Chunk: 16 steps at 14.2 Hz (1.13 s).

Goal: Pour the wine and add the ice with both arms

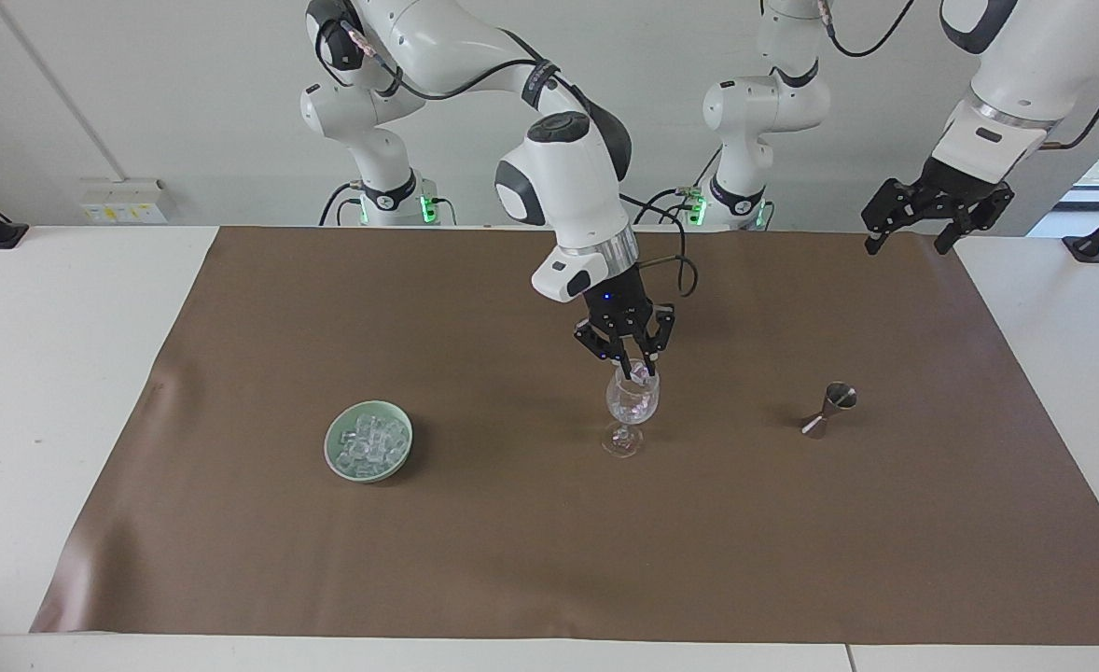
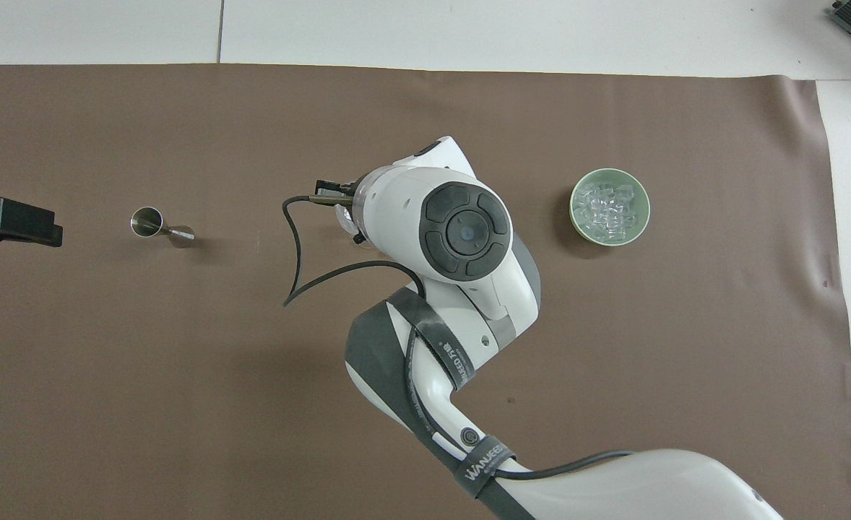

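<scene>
Holding a cube of ice [image 1: 636, 372] between my right gripper's [image 1: 633, 371] fingertips, clamped tight on it, directly above the mouth of the stemmed glass [image 1: 632, 403], with the tips at the rim. The glass stands upright mid-cloth, its long axis vertical but my fingers aslant to it, so the cube does not lie straight below my wrist. Some ice seems to sit in the bowl of the glass, though I cannot say how much. The rest of the ice [image 1: 368, 441] is heaped in the green bowl [image 1: 335, 455], toward my right arm's end of the table. The steel jigger [image 1: 829, 409] stands toward the left arm's end. My left gripper [image 1: 917, 221] waits high over the cloth's corner, fingers spread, holding nothing. Judgement: release only; the right arm is the nearer one.
</scene>
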### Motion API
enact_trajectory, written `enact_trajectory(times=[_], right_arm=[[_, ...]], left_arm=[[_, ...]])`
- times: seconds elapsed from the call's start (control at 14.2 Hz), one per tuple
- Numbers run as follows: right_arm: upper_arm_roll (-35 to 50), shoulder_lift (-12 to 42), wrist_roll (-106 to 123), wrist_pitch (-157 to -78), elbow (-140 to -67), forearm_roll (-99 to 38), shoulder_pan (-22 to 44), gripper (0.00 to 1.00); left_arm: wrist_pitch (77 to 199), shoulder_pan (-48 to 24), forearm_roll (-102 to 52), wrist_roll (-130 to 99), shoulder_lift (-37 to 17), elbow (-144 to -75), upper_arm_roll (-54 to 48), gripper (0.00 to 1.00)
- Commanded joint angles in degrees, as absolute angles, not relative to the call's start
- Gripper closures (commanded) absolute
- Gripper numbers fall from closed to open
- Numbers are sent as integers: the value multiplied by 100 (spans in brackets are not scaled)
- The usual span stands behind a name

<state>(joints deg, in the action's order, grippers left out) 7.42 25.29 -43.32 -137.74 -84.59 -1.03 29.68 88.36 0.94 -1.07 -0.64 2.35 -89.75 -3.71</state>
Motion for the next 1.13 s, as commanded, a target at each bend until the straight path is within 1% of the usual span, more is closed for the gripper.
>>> enact_trajectory(times=[0.0,0.14,0.35,0.71,0.85,0.99,1.06], right_arm=[[773,2496,-4386,-13816,-8481,0,2936,74],[765,2496,-4386,-13816,-8473,0,2918,67],[765,2496,-4386,-13799,-8473,9,2918,62],[756,2479,-4377,-13738,-8464,9,2918,62],[738,2435,-4386,-13475,-8272,0,2936,62],[712,2347,-4377,-12931,-7947,26,2927,62],[712,2277,-4342,-12781,-7841,26,2892,61]], left_arm=[[8780,97,-9,9,395,-9018,-343,0],[8763,105,-9,0,413,-9018,-325,0],[8754,105,-9,0,413,-9018,-325,0],[8763,105,-9,0,413,-9018,-325,0],[8763,105,-9,0,413,-9018,-325,0],[8763,105,-9,0,413,-9018,-325,0],[8763,105,-9,0,413,-9018,-325,0]])
